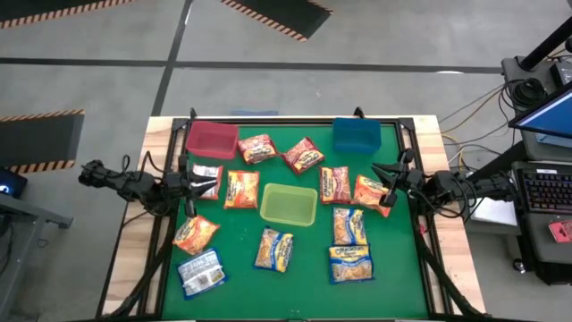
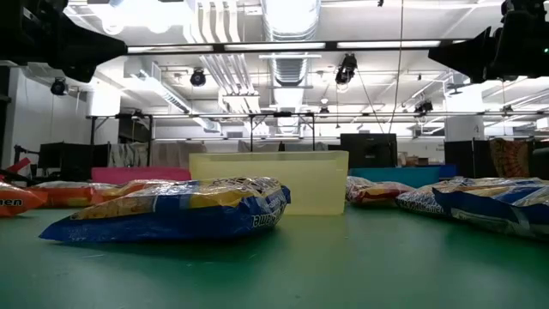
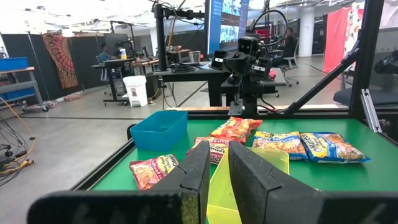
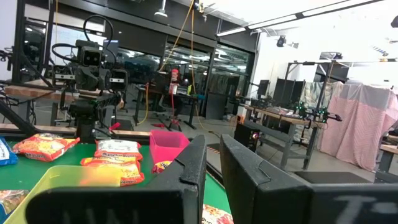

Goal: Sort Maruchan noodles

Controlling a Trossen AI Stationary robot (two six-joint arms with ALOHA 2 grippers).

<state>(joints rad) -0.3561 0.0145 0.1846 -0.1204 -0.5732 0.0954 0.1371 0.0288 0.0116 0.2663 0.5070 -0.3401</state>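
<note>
About a dozen Maruchan noodle packets lie flat on the green mat, such as an orange one point(image 1: 240, 190), a red one point(image 1: 304, 155) and a blue-and-silver one point(image 1: 202, 273). My left gripper point(image 1: 189, 183) point(image 3: 219, 165) hovers at the mat's left edge, beside a silver packet point(image 1: 206, 181). Its fingers stand a narrow gap apart and hold nothing. My right gripper point(image 1: 391, 185) point(image 4: 213, 162) hovers at the right edge, next to an orange packet point(image 1: 370, 191). It is also narrowly open and holds nothing. In the low view a blue-and-yellow packet point(image 2: 171, 215) lies nearest.
A red bin point(image 1: 212, 139) stands at the far left, a blue bin point(image 1: 357, 134) at the far right and a yellow-green bin point(image 1: 288, 204) in the mat's middle. A dark frame rail point(image 1: 295, 119) edges the mat. Bare mat point(image 1: 295, 291) shows along the near edge.
</note>
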